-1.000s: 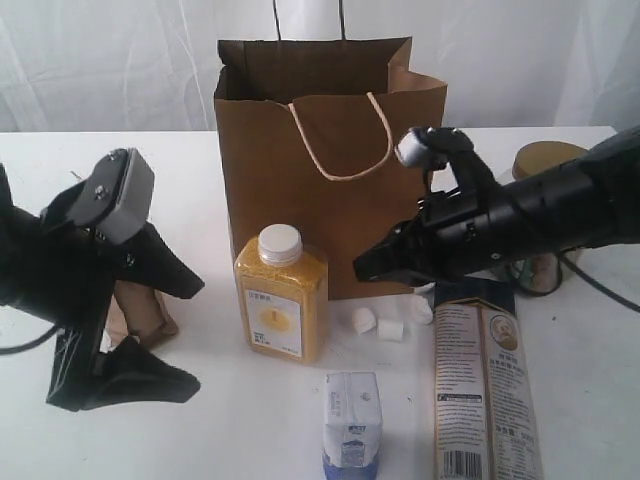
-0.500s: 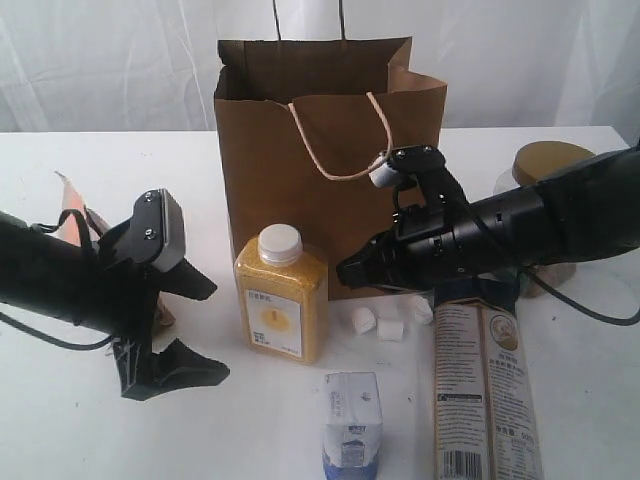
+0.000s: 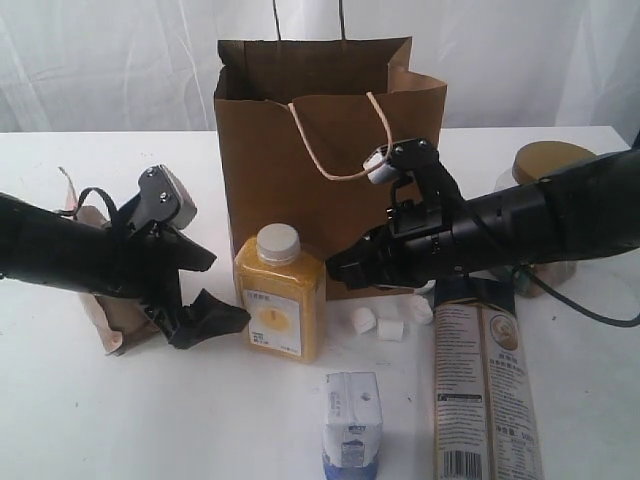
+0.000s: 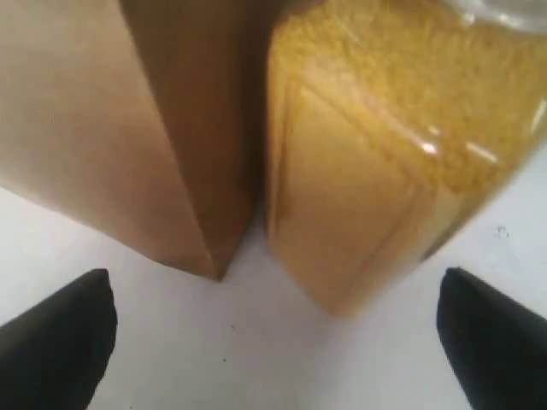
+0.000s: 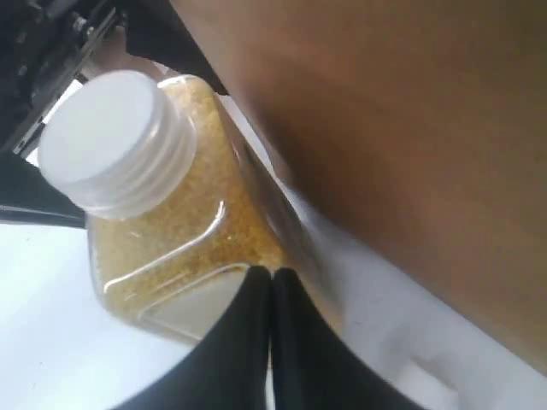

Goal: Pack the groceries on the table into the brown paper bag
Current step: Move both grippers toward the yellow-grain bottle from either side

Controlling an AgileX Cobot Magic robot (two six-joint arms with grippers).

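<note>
The yellow white-capped bottle (image 3: 280, 295) stands upright on the worktop (image 3: 200, 420), just in front of the brown paper bag (image 3: 320, 170), at the bag's 6 o'clock in the exterior view. It looks to be the item being picked.

The left gripper (image 3: 218, 288) sits at the bottle's 9 o'clock with its jaws spread wide and nothing between them. Its wrist view shows the bottle and the bag's corner ahead, between the two fingers.

To do this step well, the left gripper should go straight in until the bottle's body lies between the pads. It should keep clear of the bag's corner and close on the flat sides below the shoulder, so the bottle stays upright. The lift must then clear the bag's rim.

The right gripper (image 3: 335, 270) is clenched and empty at the bottle's 2 o'clock, close to the bag's front. It seems placed to steady the bottle or the bag.

The small white marshmallows (image 3: 385, 322) lie at the bottle's 3 o'clock and the small white-blue carton (image 3: 352, 415) at its 5 o'clock.

A second ago the left gripper hung high at the far left. It has since dropped and swung in beside the bottle, uncovering the brown-orange pouch (image 3: 105, 315). The right gripper has slid towards the bottle. The groceries have not moved.
</note>
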